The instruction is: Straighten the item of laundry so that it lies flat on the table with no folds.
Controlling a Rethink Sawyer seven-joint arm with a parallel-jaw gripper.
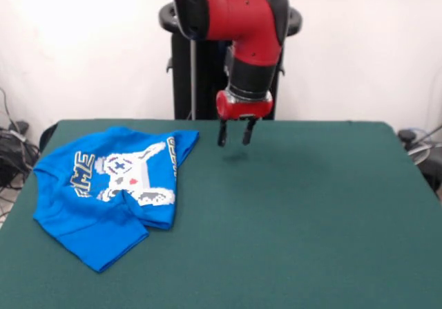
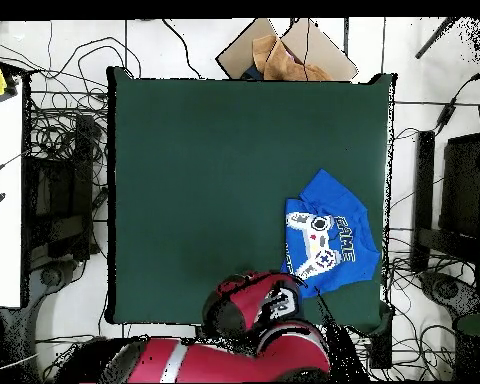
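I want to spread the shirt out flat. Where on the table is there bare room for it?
The T-shirt lies crumpled near one side edge of the table. All the green felt from the shirt to the opposite edge is bare. The open gripper hangs over the far edge beside the shirt's corner, so it is tight there.

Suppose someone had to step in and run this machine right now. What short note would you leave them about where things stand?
Gripper: open, empty, hanging above the table near its far edge, just beside the shirt and not touching it.
T-shirt: blue, crumpled at the table's left side in the front view (right side in the overhead view). Its right part is folded over, so the print is cut off and only part of the lettering shows.
Done: nothing visible yet; the shirt is not flat.
Left: grasp the folded edge nearest the gripper, probably pull it outward to unfold it, then smooth the remaining creases.
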